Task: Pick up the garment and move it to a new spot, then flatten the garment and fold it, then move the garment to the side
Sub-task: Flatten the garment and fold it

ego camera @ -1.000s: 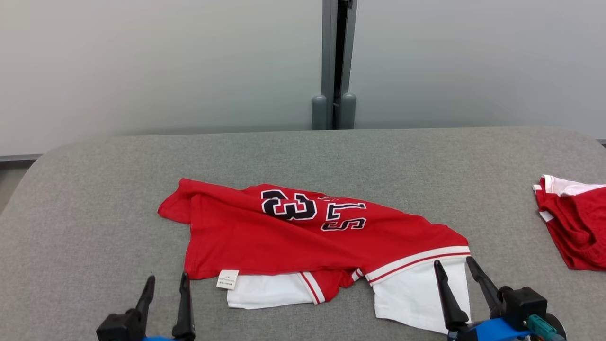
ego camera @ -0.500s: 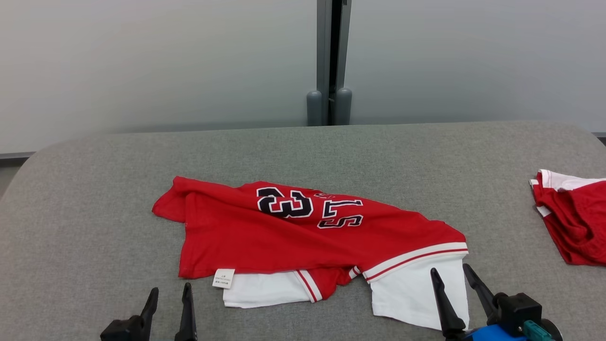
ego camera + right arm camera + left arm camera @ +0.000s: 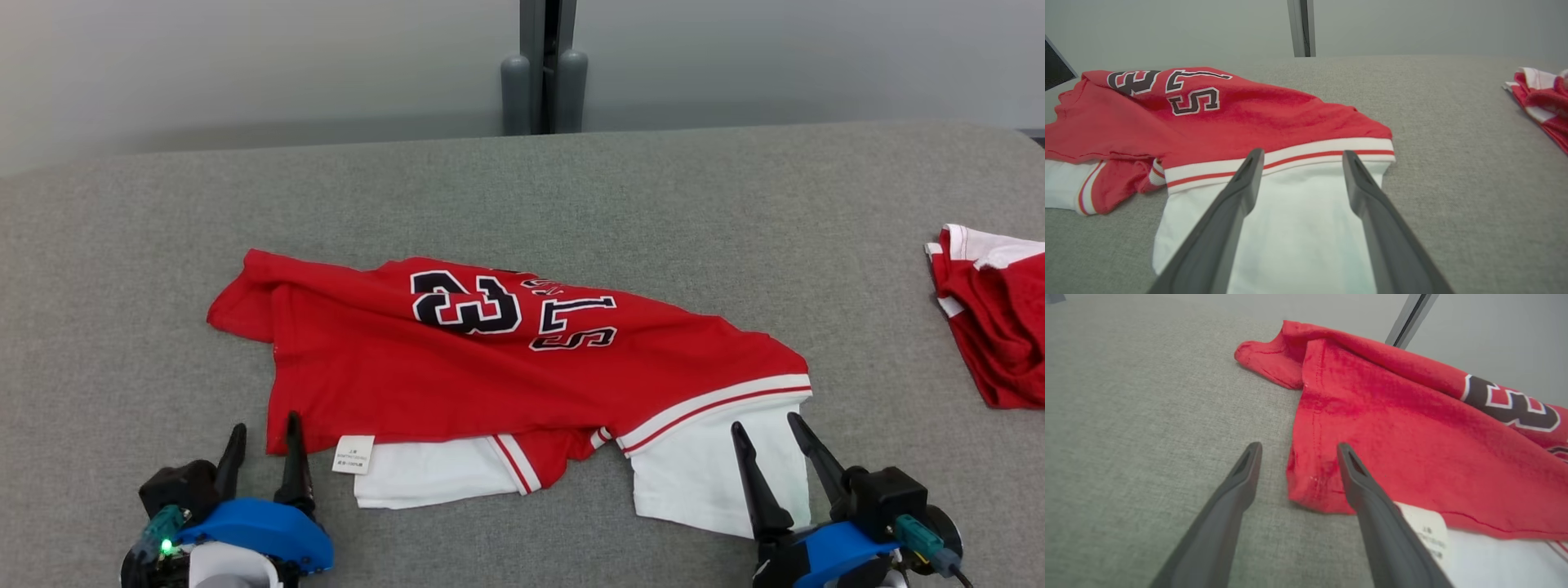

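Loosely rumpled red jersey (image 3: 457, 367), smooth white sleeve (image 3: 702, 482), nubby grey table (image 3: 653, 188)

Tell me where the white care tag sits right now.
In the head view the care tag lies at the red jersey's near-left hem, just right of the left hand, against the white fabric.
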Tool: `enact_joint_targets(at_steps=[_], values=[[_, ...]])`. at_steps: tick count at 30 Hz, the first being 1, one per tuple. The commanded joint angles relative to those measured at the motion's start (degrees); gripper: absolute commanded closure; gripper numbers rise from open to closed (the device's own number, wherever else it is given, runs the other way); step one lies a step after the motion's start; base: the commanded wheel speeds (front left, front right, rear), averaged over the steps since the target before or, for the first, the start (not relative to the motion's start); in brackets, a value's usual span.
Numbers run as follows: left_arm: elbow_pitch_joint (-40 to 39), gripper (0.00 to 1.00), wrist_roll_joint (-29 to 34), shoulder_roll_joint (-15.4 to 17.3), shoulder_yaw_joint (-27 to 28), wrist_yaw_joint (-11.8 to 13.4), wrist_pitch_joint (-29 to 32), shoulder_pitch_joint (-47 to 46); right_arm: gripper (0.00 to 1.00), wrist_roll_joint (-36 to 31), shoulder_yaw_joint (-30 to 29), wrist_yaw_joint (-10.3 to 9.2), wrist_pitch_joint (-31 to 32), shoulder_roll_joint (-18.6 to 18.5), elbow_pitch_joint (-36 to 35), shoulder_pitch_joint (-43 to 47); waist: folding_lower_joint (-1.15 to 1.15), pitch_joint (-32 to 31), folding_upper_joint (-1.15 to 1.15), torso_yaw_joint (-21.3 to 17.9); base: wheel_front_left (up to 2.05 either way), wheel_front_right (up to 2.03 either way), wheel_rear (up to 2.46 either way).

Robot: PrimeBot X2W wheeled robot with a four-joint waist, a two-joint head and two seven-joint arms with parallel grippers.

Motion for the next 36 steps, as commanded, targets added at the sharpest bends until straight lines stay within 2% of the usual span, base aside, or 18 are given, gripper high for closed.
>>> enact_joint_targets(at_steps=[1,4,10,11,12,13,23,31,32,33,34,36], values=[[0.71,0.0,0.18,-0.03,0.86,0.19,-0.26,-1.4,0.0,0.24,-0.01,-0.02,-0.18,0.0,-0.13,-0.9,-0.01,0.61,0.0,0.03,0.0,0.0,0.0],[3.29,0.0,0.79,-0.14,1.44,0.32,-0.25,-2.41,0.0,0.31,-0.27,-0.02,-0.18,0.0,-0.16,-1.37,-0.01,1.52,0.0,-0.34,0.0,0.0,0.0],[8.0,0.0,-0.82,-1.19,-1.48,-0.1,0.21,-2.95,0.0,-0.87,-2.44,-0.02,-0.18,0.0,0.53,-1.29,-0.01,2.3,0.0,-0.55,0.0,0.0,0.0],[8.22,0.28,-1.24,-1.27,-2.0,-0.12,0.21,-3.01,0.0,-1.28,-3.02,-0.02,-0.18,0.0,0.84,-1.12,-0.01,2.36,0.0,-0.54,0.0,0.0,0.0],[8.66,0.79,-1.54,-1.38,-2.65,-0.13,0.23,-3.01,0.0,-1.7,-3.46,-0.02,-0.18,0.01,1.21,-1.0,-0.01,2.38,0.0,-0.51,0.0,0.0,0.0],[8.88,1.0,-2.02,-1.5,-3.49,-0.14,0.33,-2.96,0.0,-2.09,-4.07,-0.02,-0.18,0.0,1.72,-0.87,-0.01,2.39,0.0,-0.49,0.0,0.0,0.0],[8.99,1.0,-5.78,-0.54,-9.17,-0.12,0.29,-1.61,0.0,-4.49,-3.82,-0.02,0.03,0.0,9.75,1.92,-0.01,1.84,0.0,0.42,0.0,0.0,0.0],[8.31,1.0,-6.64,0.51,-9.82,-0.08,0.26,-0.26,0.0,-7.05,-1.51,0.01,1.14,0.14,16.41,8.87,-0.01,1.2,0.0,0.75,0.0,0.0,0.0],[8.23,1.0,-6.63,0.59,-9.78,-0.08,0.26,-0.09,0.15,-6.65,-1.42,0.05,1.23,0.16,16.81,8.87,-0.01,1.15,0.0,0.68,0.0,0.0,0.0],[8.1,1.0,-6.61,0.67,-9.72,-0.08,0.26,0.08,0.62,-6.28,-1.26,0.05,1.24,0.16,16.8,8.73,-0.01,1.11,0.0,0.59,0.0,0.0,0.0],[7.94,1.0,-6.55,0.74,-9.62,-0.08,0.25,0.15,1.0,-5.96,-0.97,0.06,1.24,0.21,16.64,8.38,-0.01,1.08,0.0,0.49,0.0,0.0,0.0],[7.3,1.0,-6.32,0.81,-9.47,-0.08,0.2,0.22,1.0,-4.41,-0.36,0.07,1.23,0.24,15.14,6.92,-0.01,0.89,0.0,0.33,0.0,0.0,0.0]])
